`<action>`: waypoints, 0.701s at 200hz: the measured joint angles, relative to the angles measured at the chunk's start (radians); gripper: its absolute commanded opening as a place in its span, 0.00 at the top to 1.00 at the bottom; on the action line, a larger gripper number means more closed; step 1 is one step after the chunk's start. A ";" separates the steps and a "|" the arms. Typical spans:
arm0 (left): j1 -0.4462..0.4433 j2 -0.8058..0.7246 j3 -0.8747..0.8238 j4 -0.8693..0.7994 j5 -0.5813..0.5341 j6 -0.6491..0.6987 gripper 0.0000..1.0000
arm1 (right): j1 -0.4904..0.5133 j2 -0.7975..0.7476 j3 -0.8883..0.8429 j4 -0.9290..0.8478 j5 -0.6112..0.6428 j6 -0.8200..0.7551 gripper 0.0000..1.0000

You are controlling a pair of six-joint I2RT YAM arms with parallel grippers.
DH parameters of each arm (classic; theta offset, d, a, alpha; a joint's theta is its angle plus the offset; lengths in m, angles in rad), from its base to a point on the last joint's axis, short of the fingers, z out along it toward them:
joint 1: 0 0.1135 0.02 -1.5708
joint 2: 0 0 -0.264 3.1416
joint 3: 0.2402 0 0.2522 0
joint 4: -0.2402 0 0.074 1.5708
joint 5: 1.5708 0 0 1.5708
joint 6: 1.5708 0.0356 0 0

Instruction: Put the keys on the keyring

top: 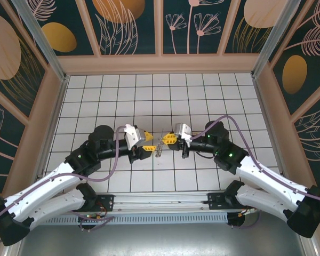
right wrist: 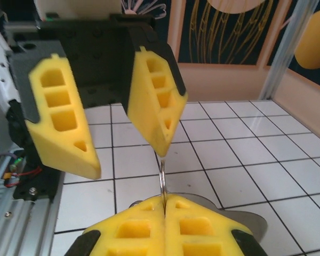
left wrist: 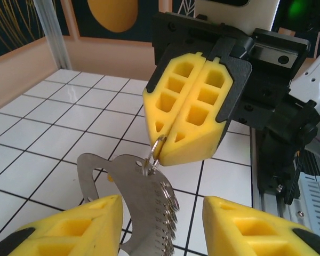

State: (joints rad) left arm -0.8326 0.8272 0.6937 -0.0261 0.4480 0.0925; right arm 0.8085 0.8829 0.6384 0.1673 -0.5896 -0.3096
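Your right gripper [left wrist: 161,153] clamps the keyring [left wrist: 141,197] by its top loop; left gripper [left wrist: 161,205] fingers stand apart either side of it; hold that pinch steady, close left gently

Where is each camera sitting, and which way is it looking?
Top camera: high above and behind the robot, looking down at the tiled table. Both arms show, with the left tool and right tool facing each other.
Left wrist camera: on the left wrist, looking past its own open tool at the right tool, which is shut on the keyring.
Right wrist camera: on the right wrist, looking over its own shut tool at the open left tool.
Shared: both wrist views show the keyring and the white tiles.
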 measured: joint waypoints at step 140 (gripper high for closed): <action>0.000 0.025 -0.038 0.171 0.112 -0.023 0.71 | -0.005 0.004 -0.064 0.180 -0.179 0.109 1.00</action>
State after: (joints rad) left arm -0.8326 0.8520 0.6559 0.1444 0.5598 0.0700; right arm 0.8036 0.8871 0.5743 0.3477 -0.7689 -0.2008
